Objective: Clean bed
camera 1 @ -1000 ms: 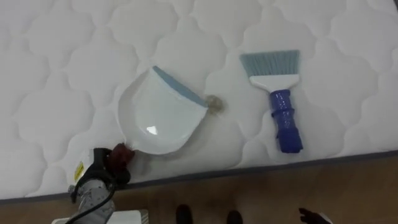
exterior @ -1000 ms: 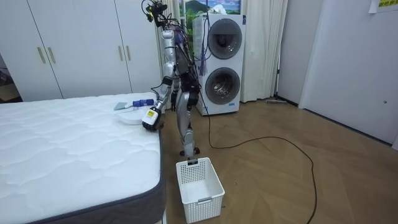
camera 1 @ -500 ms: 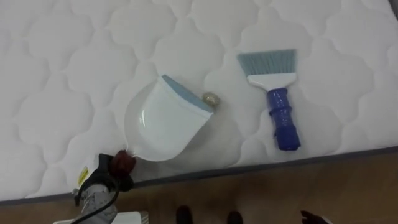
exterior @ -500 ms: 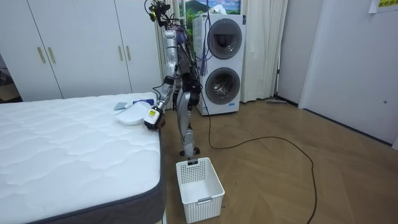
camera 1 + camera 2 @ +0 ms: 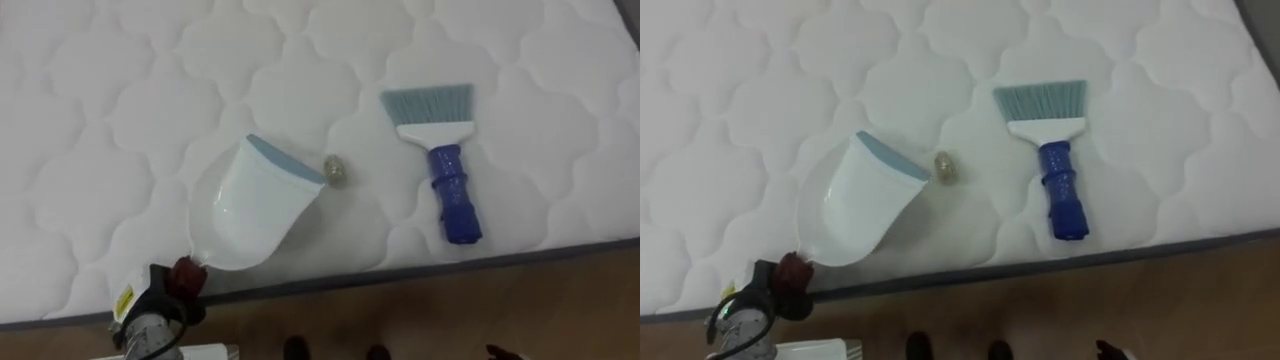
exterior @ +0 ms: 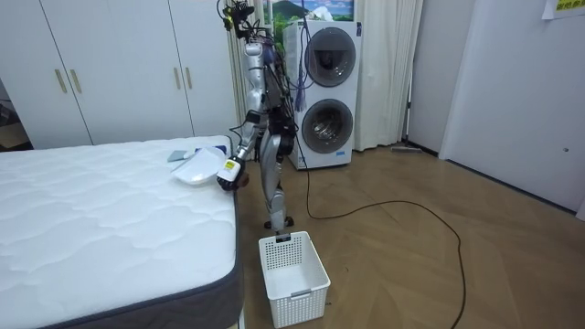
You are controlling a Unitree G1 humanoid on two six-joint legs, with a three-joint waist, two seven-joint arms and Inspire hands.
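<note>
- Now the dustpan [image 5: 255,215] is tipping steeper than half a second ago, and its blue lip seems to be lifting off the bed [image 5: 120,110].
- The left robot hand [image 5: 150,310] is gripping the pan's handle at the mattress edge, fingers wrapped round it.
- The small brownish scrap [image 5: 335,170] is sitting just beside the lip rather than inside, so the scoop is probably not working yet.
- The blue-handled brush [image 5: 445,165] is lying alone to the right.
- The right robot hand is probably the dark sliver at the lower edge [image 5: 497,351]; I cannot tell its state.
</note>
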